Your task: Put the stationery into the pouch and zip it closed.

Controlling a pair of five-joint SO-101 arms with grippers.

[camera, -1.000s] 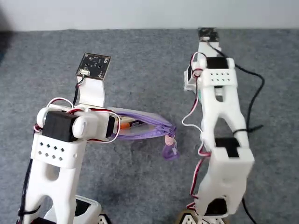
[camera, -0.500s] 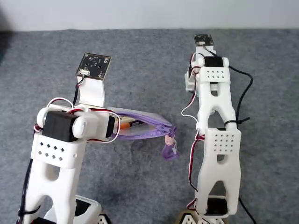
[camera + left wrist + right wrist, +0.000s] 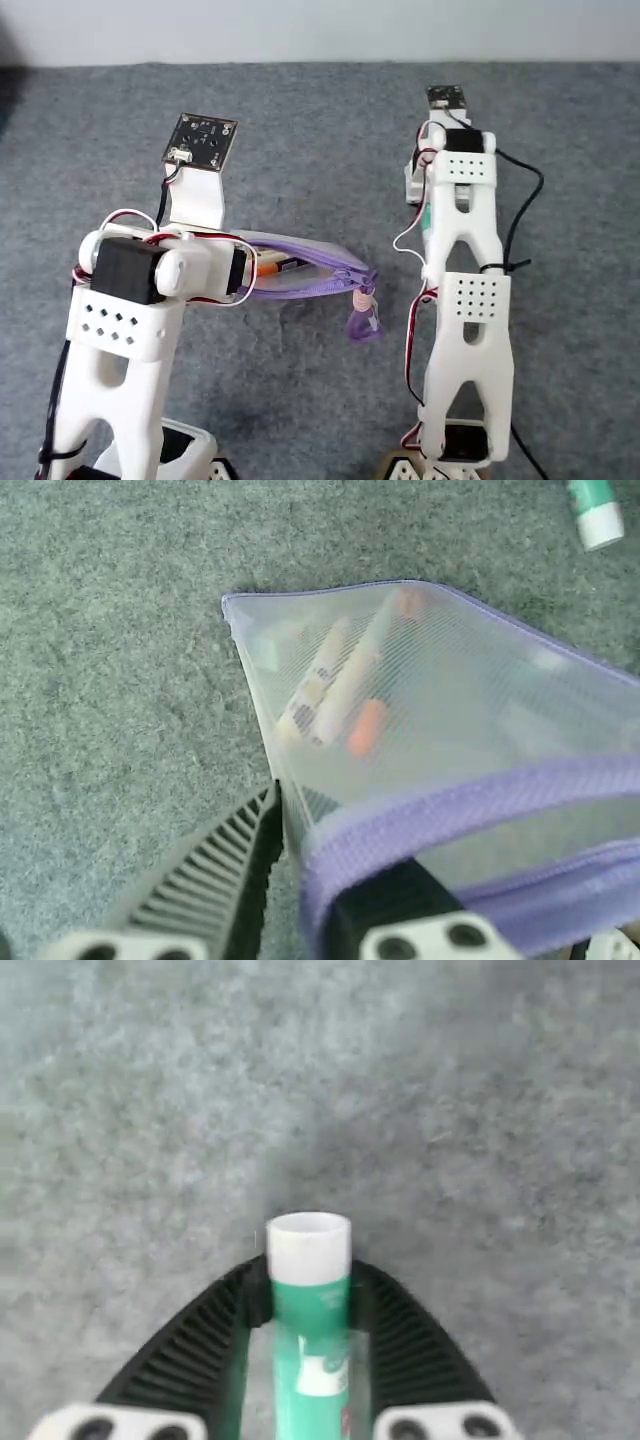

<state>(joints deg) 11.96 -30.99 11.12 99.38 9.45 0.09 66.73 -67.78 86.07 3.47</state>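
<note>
Your left hand [image 3: 297,832] clamps the rim of the translucent purple-zipped mesh pouch [image 3: 430,705], propping its mouth open for loading. Your right hand [image 3: 308,1278] is closed on the green-and-white glue stick [image 3: 308,1245], over the grey tabletop [image 3: 150,1080], apart from the pouch.

Part-hidden pouch, glue stick and grippers.
In the high view, near end of the translucent purple-trimmed mesh pouch [image 3: 310,272] lost under the white left arm [image 3: 130,290]; far side cut by the left wrist frame's edge; stationery [image 3: 340,685] inside blurred to orange and cream streaks. One finger of the left gripper [image 3: 300,830] tucked behind the purple trim. Green-and-white glue stick [image 3: 308,1310] and right gripper [image 3: 306,1278] clipped by the right wrist frame's edge; from above, covered by the white right arm [image 3: 465,300], bar a green sliver.
</note>
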